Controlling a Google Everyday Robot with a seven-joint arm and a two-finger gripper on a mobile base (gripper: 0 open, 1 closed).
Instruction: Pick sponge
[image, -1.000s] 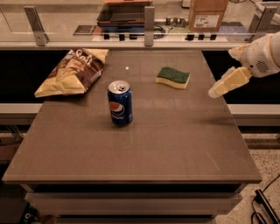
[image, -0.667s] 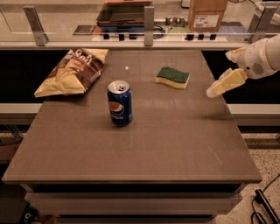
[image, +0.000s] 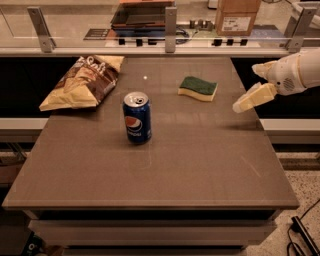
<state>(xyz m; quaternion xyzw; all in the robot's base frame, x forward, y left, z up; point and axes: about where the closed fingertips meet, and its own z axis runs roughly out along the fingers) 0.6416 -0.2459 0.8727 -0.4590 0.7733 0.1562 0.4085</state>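
Observation:
The sponge (image: 198, 88), dark green on top over pale yellow foam, lies flat on the brown table (image: 200, 165), right of centre toward the far edge. My gripper (image: 245, 89) comes in from the right edge of the camera view, just above the table's right side, a short way right of the sponge and apart from it. Its cream fingers (image: 254, 97) are spread open and point left toward the sponge. It holds nothing.
A blue Pepsi can (image: 137, 117) stands upright near the table's middle, left of the sponge. A chip bag (image: 85, 81) lies at the far left. A glass barrier with metal posts (image: 171, 22) runs along the far edge, with a cardboard box (image: 238, 15) behind it.
My gripper has moved slightly left, toward the sponge. The sponge, can and bag have not moved.

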